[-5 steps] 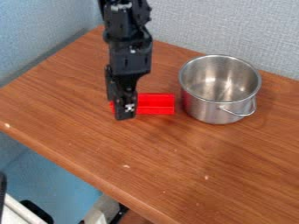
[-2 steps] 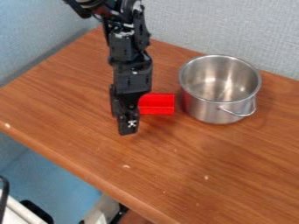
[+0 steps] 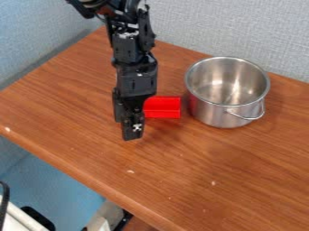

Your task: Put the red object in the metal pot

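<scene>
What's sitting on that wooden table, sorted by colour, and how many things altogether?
Red: 1, the red object
Silver: 1, the metal pot
Total: 2, not counting the robot's black gripper

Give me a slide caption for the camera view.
Gripper hovers beside the red block left of the empty steel pot on a wooden table.

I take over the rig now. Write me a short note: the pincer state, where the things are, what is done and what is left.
Pincer: low over the table, holding nothing; open or shut cannot be told.
Red object: lies on the table just left of the metal pot, beside the pincer.
Pot: upright, looks empty.
Done: nothing yet.
Left: grasp the red object, lift it, release it in the pot.
</scene>
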